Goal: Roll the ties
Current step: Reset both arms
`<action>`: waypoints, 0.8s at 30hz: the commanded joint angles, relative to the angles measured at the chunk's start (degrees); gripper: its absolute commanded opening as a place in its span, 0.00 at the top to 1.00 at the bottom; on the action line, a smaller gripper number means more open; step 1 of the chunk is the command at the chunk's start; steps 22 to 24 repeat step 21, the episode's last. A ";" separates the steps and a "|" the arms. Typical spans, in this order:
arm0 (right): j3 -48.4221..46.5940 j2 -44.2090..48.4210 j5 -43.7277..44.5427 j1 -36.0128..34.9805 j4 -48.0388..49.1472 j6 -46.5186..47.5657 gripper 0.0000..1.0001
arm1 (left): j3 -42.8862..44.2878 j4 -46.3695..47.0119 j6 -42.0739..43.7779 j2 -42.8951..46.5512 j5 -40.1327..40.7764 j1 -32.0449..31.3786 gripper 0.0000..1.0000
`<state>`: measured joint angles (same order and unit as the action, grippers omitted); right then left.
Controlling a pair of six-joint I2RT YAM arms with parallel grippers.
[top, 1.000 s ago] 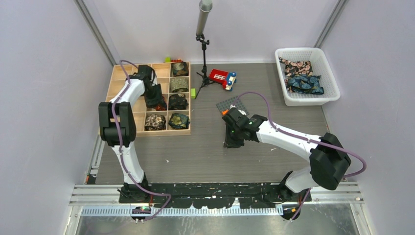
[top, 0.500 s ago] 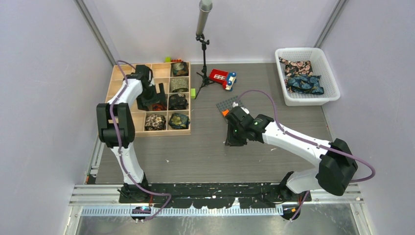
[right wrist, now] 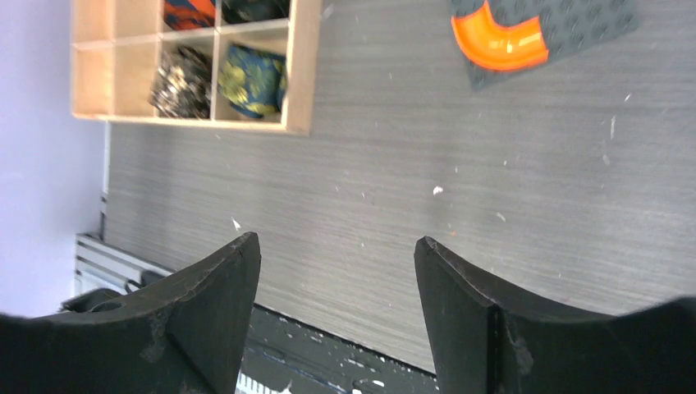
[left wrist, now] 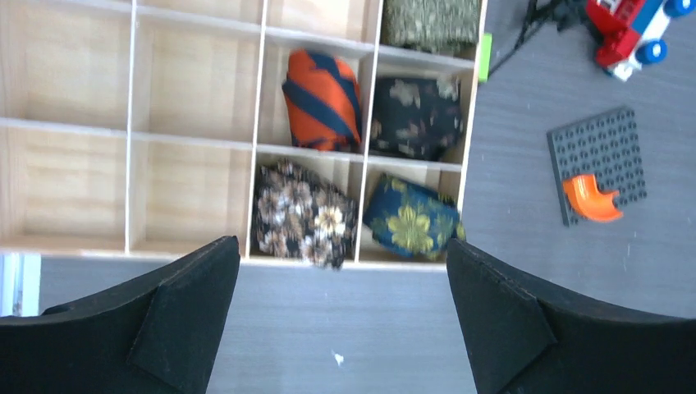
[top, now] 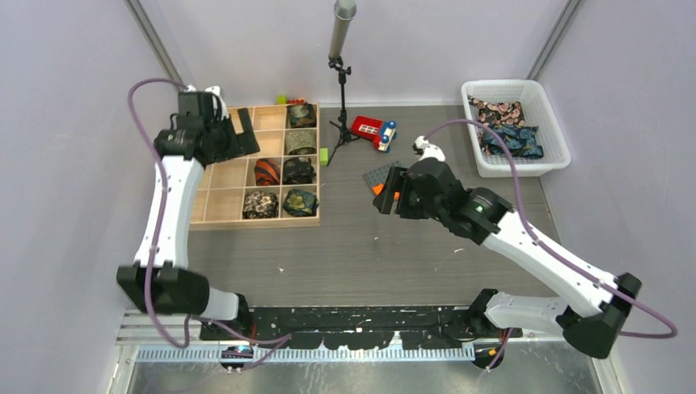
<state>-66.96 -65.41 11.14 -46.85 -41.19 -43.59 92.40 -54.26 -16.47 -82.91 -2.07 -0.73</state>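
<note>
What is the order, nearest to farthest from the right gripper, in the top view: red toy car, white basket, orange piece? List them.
1. Orange piece, close beside the right gripper, on the grey plate.
2. Red toy car, farther back, middle.
3. White basket, far back right.

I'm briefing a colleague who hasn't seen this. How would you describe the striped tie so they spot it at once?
Find the wooden compartment tray at the overhead view's left. In its second column from the right, second row from the near edge, sits the striped tie. It alone has orange-and-dark diagonal stripes; the dark roll beside it is floral.
</note>
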 commanded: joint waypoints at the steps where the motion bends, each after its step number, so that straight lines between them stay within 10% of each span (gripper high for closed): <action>1: 0.82 7.95 8.31 0.18 5.63 1.56 0.25 | -11.30 -4.06 -1.87 9.96 -3.93 0.12 0.00; 10: 9.63 21.17 14.10 0.18 11.59 2.18 0.25 | -39.92 3.87 -9.59 35.21 -12.08 -0.06 0.00; 24: 10.14 23.20 16.97 0.18 12.87 2.52 0.21 | -43.59 3.75 -8.60 40.63 -9.15 -0.23 0.00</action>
